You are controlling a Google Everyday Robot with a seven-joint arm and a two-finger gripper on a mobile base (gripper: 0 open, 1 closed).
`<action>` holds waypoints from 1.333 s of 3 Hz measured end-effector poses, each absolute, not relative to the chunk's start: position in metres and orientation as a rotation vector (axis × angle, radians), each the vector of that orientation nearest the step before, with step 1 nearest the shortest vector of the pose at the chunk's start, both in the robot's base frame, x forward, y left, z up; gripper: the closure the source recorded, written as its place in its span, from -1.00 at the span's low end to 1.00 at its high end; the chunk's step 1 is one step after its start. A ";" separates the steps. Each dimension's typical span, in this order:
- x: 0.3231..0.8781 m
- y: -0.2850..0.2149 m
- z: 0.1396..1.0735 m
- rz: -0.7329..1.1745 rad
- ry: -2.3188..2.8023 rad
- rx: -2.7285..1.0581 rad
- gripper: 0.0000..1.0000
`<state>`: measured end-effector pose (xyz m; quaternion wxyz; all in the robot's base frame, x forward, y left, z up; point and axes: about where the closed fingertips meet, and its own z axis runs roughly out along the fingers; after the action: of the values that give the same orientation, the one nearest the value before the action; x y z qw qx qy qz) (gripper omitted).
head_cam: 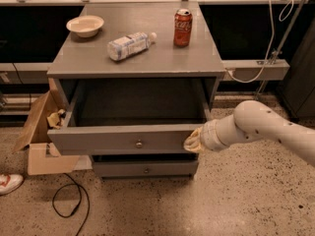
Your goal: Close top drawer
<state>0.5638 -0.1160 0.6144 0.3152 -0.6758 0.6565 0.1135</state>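
The top drawer (118, 140) of the grey cabinet (142, 63) stands pulled out, its deep box empty. Its flat front panel has one small round metal knob (139, 143) at the centre. My gripper (193, 141) is at the end of the white arm (261, 129) that comes in from the right. It is pressed against the right end of the drawer's front panel.
On the cabinet top stand a cream bowl (85, 25), a plastic bottle on its side (129, 45) and a red soda can (182, 27). A lower drawer (145, 169) is below. An open cardboard box (40, 132), a black cable (69, 200) and a shoe (9, 183) lie at the left.
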 end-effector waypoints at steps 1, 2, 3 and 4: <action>0.582 -0.112 0.617 0.359 1.674 -1.721 1.00; 0.604 -0.111 0.614 0.393 1.652 -1.634 1.00; 0.620 -0.114 0.612 0.416 1.643 -1.570 1.00; 0.620 -0.114 0.612 0.416 1.643 -1.570 1.00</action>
<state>0.6201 -0.1135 0.6119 0.4037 -0.6218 0.6507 0.1646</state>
